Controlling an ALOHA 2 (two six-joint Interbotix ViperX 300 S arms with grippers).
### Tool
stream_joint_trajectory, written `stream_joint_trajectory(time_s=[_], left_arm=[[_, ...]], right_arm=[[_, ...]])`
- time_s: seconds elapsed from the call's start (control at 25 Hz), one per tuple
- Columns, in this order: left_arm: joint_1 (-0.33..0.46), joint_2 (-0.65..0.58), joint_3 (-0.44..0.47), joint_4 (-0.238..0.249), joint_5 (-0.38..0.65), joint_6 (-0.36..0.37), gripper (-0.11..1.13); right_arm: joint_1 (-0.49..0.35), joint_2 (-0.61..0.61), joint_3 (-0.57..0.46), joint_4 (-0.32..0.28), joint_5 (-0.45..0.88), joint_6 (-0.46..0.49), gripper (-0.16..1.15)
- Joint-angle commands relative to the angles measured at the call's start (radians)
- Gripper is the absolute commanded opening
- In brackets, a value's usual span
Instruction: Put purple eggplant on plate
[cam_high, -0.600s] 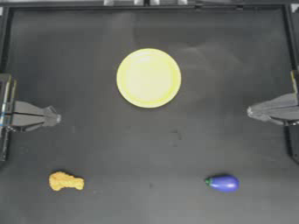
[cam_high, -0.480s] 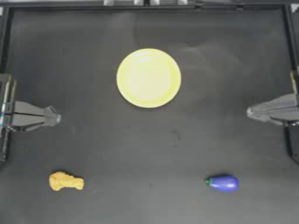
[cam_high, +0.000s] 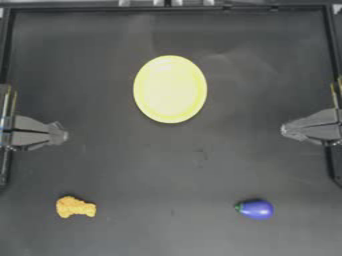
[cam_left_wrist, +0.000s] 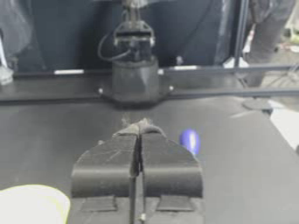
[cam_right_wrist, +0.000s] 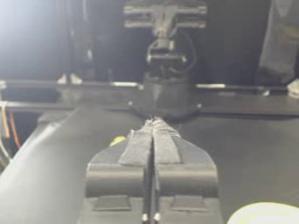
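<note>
The purple eggplant (cam_high: 255, 209) lay near the bench's front edge toward the right corner, well apart from the plate (cam_high: 169, 89) up the middle; it looked light, hard and glossy, likely slippery, so I judged a pinch across its fat middle would be safest. The left gripper (cam_high: 59, 134) and right gripper (cam_high: 286, 131) sat at the side edges, jaws pressed together, and nothing had shifted since a moment before.
</note>
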Motion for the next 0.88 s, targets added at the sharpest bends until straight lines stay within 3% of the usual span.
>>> stream_joint_trajectory(time_s=[0.04, 0.12, 0.16, 0.28, 0.4, 0.68, 0.88], left_arm=[[-0.003, 0.0, -0.025, 0.003, -0.003, -0.003, 0.84], [-0.002, 0.002, -0.025, 0.003, -0.003, -0.002, 1.07], [-0.002, 0.002, -0.026, 0.002, 0.0, -0.002, 1.1], [-0.002, 0.0, -0.028, 0.002, 0.014, -0.002, 0.98], [-0.002, 0.0, -0.028, 0.002, 0.018, -0.003, 1.0], [-0.002, 0.002, -0.034, -0.002, 0.037, -0.003, 1.03], [-0.002, 0.002, -0.04, -0.002, 0.054, -0.005, 1.03]], right_arm=[[0.002, 0.003, -0.015, -0.012, -0.002, -0.002, 0.72], [0.002, 0.003, -0.017, -0.012, 0.0, -0.002, 1.05], [0.002, 0.003, -0.017, -0.012, 0.002, -0.003, 1.11], [0.0, 0.003, -0.025, -0.012, 0.028, -0.003, 0.97], [0.0, 0.003, -0.058, -0.005, 0.126, -0.002, 0.97], [0.002, 0.038, -0.27, 0.048, 0.67, 0.021, 0.99], [0.006, 0.155, -0.407, 0.043, 0.966, 0.104, 0.98]])
